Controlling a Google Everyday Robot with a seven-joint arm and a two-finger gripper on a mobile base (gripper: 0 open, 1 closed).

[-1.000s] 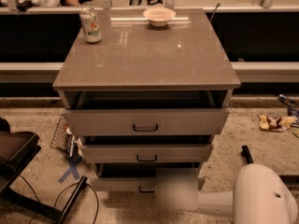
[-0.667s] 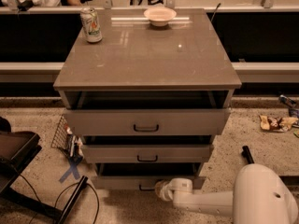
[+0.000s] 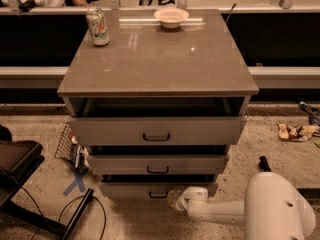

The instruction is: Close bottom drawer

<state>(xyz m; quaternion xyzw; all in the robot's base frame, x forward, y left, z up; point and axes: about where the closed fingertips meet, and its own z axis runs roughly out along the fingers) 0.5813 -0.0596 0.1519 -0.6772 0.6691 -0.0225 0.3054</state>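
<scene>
A grey-taupe cabinet with a smooth flat top (image 3: 160, 59) stands on a speckled floor, seen from above and in front. Near the top's back left corner stands a green and white drink can (image 3: 98, 27). A small pale bowl (image 3: 171, 17) sits at the back edge, near the middle.

Below the front edge, three drawers are each pulled out a little. The tall, wide top drawer (image 3: 156, 130) comes first, then the narrower middle drawer (image 3: 157, 163). Lowest is the short bottom drawer (image 3: 130, 190), with a small black handle, its front standing out from the cabinet, just above the floor.

The robot's white arm (image 3: 220, 211) reaches in from the lower right. Its pale gripper (image 3: 177, 198) is at the right part of the bottom drawer's front, beside the handle. Whether the gripper is spread or closed cannot be made out.

A blue tape cross (image 3: 75, 183) marks the floor beyond the cabinet's left edge.
</scene>
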